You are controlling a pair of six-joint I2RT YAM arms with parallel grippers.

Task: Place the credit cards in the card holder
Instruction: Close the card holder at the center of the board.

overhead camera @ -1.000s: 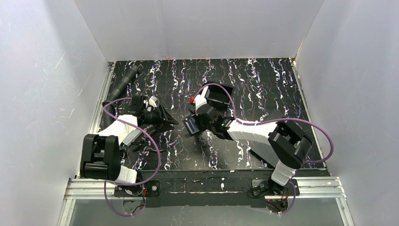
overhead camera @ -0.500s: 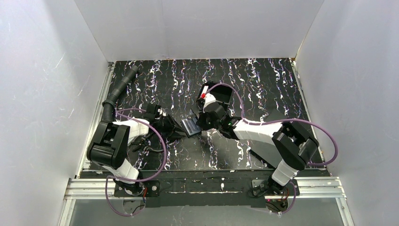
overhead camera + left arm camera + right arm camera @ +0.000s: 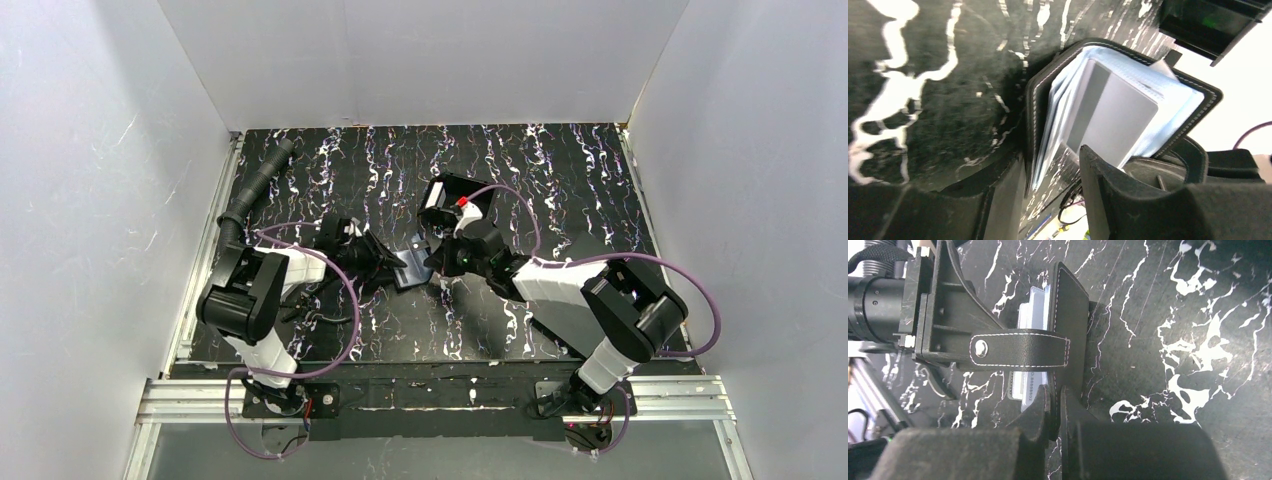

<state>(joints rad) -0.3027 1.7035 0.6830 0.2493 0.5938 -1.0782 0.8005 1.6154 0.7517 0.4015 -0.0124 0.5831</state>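
Observation:
The black card holder [image 3: 410, 268] is held off the table between both grippers. In the left wrist view the holder [image 3: 1034, 95] gapes open, showing pale blue sleeves and a grey credit card [image 3: 1120, 122] tucked inside. My left gripper [image 3: 1048, 165] straddles the holder's lower edge; the cover rests against one finger, and a gap shows before the other. In the right wrist view my right gripper [image 3: 1057, 402] is shut on the edge of the holder's black cover [image 3: 1071, 315]. The snap strap [image 3: 1018, 351] drapes over the left gripper, and a pale card [image 3: 1034, 390] with printed digits peeks out.
A black rimmed tray [image 3: 470, 190] stands just behind the right wrist. A flat dark slab [image 3: 592, 248] lies to the right, and a corrugated black hose [image 3: 255, 185] runs along the left edge. White walls close in three sides of the marbled table [image 3: 560, 170].
My left arm has swung right, bringing its gripper from beside the holder to around the holder's edge. The right wrist has shifted slightly right, still holding the holder.

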